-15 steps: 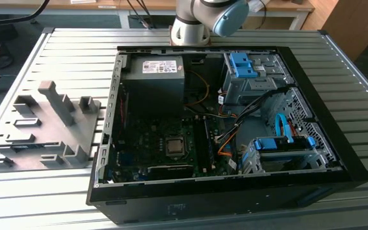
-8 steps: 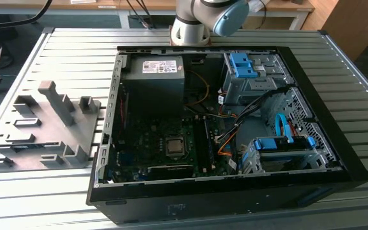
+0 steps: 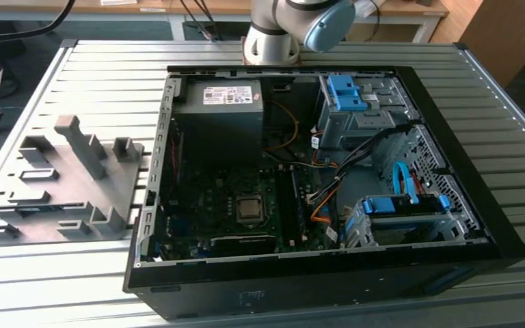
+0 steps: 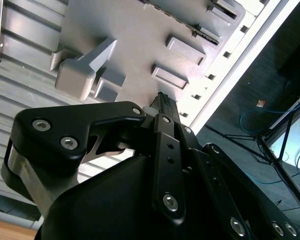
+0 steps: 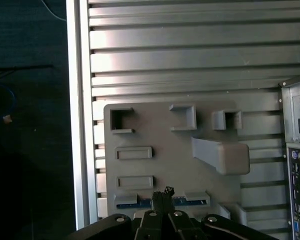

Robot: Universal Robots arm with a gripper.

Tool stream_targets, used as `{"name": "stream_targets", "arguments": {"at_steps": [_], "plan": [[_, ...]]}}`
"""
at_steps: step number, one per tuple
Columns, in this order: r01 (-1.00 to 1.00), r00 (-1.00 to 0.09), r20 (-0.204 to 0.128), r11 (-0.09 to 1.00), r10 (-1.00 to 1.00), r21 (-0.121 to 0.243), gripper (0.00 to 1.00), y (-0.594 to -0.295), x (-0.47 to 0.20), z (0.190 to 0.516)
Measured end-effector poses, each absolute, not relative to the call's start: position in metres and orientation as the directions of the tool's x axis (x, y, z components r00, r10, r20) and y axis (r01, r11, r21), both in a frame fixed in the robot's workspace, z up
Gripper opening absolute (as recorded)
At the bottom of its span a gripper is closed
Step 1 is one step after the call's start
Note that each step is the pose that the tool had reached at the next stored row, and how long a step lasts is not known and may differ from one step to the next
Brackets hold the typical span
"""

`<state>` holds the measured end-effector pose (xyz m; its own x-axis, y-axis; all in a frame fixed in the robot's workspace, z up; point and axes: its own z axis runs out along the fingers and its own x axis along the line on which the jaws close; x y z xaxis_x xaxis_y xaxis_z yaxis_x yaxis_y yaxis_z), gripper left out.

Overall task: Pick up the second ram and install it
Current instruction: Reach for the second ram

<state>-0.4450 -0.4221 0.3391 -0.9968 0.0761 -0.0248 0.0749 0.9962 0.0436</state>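
Gripper (image 5: 162,194) hangs over the grey tray (image 5: 155,135). Its fingertips are drawn together with nothing between them, as best the first wrist view shows. The second ram (image 5: 132,204) stands on its long side in a long slot set in from one edge of the tray, off to one side of the tips. Its long axis runs along that edge, and in the first wrist view board shows on both sides of the tips. Well apart on the exterior view's right stands the open computer case (image 3: 335,294), with a motherboard (image 3: 235,205) inside.

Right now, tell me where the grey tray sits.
The grey tray lies on the slatted table at the exterior view's left, beside the open computer case.
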Motion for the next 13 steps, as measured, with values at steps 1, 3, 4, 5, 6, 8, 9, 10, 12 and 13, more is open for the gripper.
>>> {"name": "stream_targets", "arguments": {"at_steps": [1,3,4,5,6,8,9,10,12,13], "plan": [[0.075,-0.997,-0.025,0.996,0.076,0.044,0.10,-0.423,-0.445,0.338],[0.075,-0.997,-0.025,0.996,0.076,0.044,0.10,-0.425,-0.445,0.336],[0.075,-0.997,-0.025,0.996,0.076,0.044,0.10,-0.426,-0.445,0.334],[0.075,-0.997,-0.025,0.996,0.076,0.044,0.10,-0.427,-0.445,0.333],[0.075,-0.997,-0.025,0.996,0.076,0.044,0.10,-0.428,-0.445,0.332],[0.075,-0.997,-0.025,0.996,0.076,0.044,0.10,-0.430,-0.445,0.329],[0.075,-0.997,-0.025,0.996,0.076,0.044,0.10,-0.430,-0.445,0.328],[0.075,-0.997,-0.025,0.996,0.076,0.044,0.10,-0.431,-0.445,0.328],[0.075,-0.997,-0.025,0.996,0.076,0.044,0.10,-0.432,-0.445,0.326],[0.075,-0.997,-0.025,0.996,0.076,0.044,0.10,-0.433,-0.445,0.326]]}}
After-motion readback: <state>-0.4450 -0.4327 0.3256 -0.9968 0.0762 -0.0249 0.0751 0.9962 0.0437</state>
